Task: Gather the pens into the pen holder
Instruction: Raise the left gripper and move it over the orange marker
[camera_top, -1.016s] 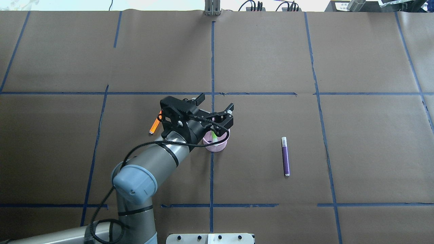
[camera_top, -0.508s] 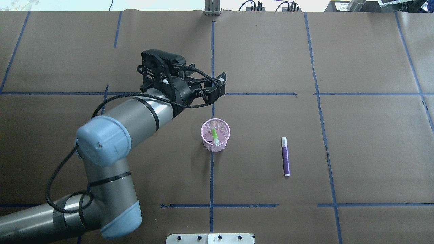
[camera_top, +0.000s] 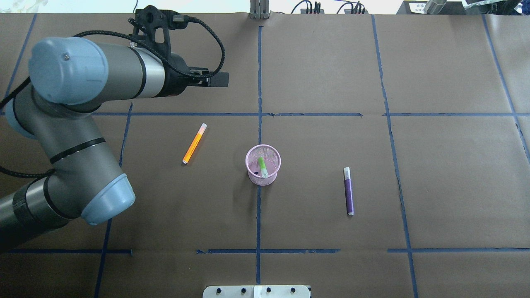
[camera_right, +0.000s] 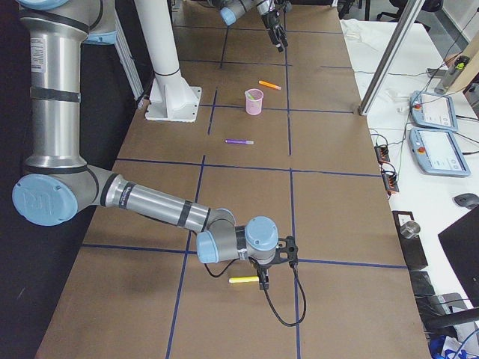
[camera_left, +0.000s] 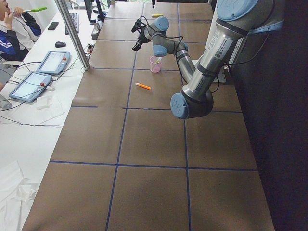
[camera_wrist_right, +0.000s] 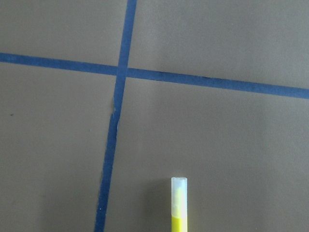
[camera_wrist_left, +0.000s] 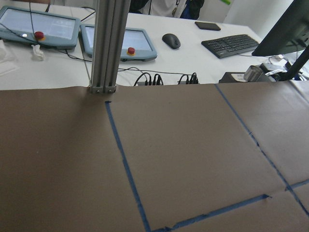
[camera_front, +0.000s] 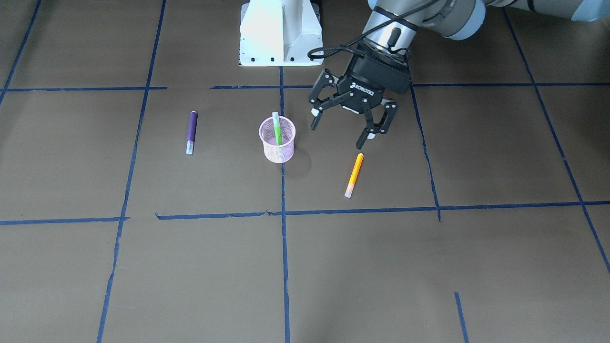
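The pink mesh pen holder stands mid-table with the green pen leaning inside it. The orange pen lies on the paper to its left in the overhead view, the purple pen to its right. My left gripper hangs high above the table, beyond the orange pen, open and empty. At the table's right end my right gripper sits low beside a yellow pen; it is open.
Blue tape lines divide the brown paper. The white robot pedestal stands at the near edge, a metal post at the far edge. Beyond it a desk holds tablets and a seated person.
My left gripper, open over the pen holder a second ago, has risen and swung away to the far left, uncovering the orange pen. The green pen stays in the holder.
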You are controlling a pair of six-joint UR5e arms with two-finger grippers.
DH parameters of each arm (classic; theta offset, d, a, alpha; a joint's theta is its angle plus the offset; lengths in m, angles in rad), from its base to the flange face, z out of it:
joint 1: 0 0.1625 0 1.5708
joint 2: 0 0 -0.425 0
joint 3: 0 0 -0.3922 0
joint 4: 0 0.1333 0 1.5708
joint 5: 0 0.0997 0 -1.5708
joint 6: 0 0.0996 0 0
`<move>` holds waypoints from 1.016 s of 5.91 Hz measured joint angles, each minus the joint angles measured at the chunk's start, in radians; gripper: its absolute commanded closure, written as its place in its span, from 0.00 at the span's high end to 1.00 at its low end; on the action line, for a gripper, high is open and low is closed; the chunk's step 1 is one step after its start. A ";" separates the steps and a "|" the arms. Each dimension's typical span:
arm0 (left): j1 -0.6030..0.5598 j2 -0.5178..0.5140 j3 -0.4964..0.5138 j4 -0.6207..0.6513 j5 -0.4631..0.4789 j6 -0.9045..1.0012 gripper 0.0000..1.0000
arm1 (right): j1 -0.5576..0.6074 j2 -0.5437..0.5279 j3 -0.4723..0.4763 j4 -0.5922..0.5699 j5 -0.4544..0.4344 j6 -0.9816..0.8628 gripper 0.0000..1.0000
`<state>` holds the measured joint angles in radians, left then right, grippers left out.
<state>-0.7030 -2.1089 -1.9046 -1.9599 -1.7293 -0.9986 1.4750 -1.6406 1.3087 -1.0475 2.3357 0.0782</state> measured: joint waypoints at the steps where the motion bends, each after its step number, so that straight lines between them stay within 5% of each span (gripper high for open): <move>1: -0.010 0.024 -0.002 0.060 -0.072 0.027 1.00 | -0.019 0.005 -0.039 0.039 -0.008 0.001 1.00; 3: -0.013 0.037 0.002 0.195 -0.167 0.105 1.00 | -0.056 0.009 -0.072 0.077 -0.025 0.002 1.00; 6: -0.010 0.039 0.012 0.216 -0.183 0.131 1.00 | -0.081 0.023 -0.091 0.079 -0.048 0.006 1.00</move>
<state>-0.7128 -2.0703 -1.8923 -1.7438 -1.9125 -0.8673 1.3937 -1.6180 1.2178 -0.9688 2.2879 0.0839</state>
